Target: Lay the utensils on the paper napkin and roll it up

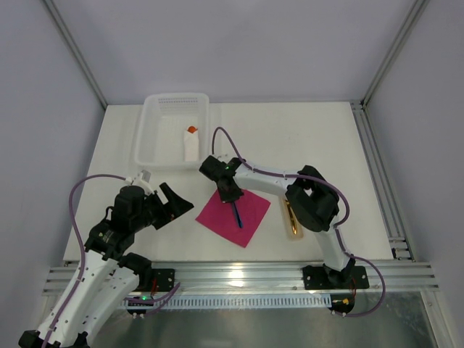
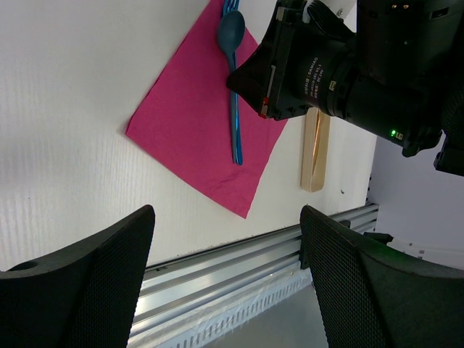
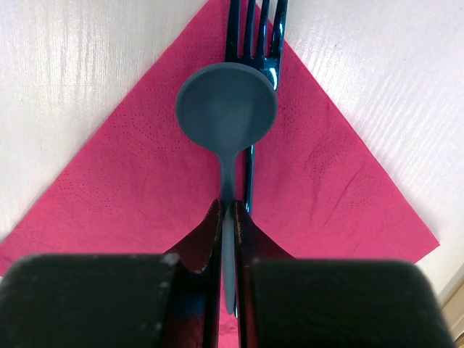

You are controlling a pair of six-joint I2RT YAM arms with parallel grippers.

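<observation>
The right claw (image 3: 229, 210) is clamped on the blue spoon (image 3: 226, 109) by its handle, bowl pointing away over the fork (image 3: 276, 43) tines, both long axes parallel on the pink napkin (image 3: 130, 188); left claw (image 2: 226, 214) gapes wide, off to the napkin's left.

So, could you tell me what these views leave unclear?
- Fork: right wrist view, handle mostly hidden under the spoon and the right claw; tine tips cut off by the top edge.
- Spoon's height over the napkin: no side view shows it.
- Beige strip: left wrist view, far end hidden behind the right arm; top view, too small.
</observation>
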